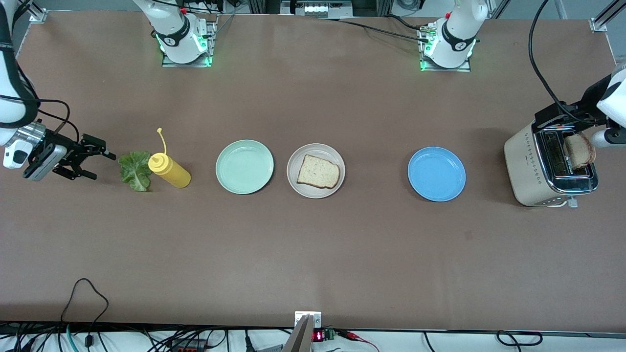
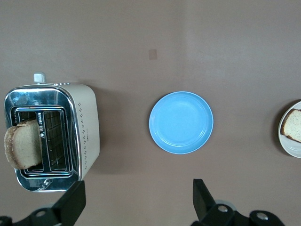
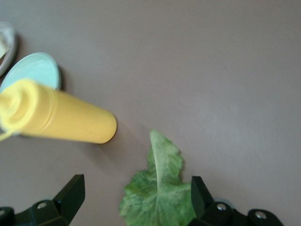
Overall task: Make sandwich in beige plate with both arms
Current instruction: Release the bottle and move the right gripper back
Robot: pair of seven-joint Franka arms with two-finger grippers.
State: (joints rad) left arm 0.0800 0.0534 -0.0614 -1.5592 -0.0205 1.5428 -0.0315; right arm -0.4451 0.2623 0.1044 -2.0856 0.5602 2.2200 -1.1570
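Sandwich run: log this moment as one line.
beige plate: one bread slice | lettuce: on table | second slice: in toaster | left claw: open, over toaster | right claw: open, by lettuce

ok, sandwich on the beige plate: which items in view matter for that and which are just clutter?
In play:
- beige plate, one bread slice already on it
- second bread slice standing in the toaster
- lettuce leaf
- right gripper, open, beside the lettuce
- left gripper, open, above the toaster

Lying about:
- mint green plate
- blue plate
- yellow squeeze bottle

lettuce leaf (image 3: 157, 200) cut off, bottle (image 3: 51, 117) blurred
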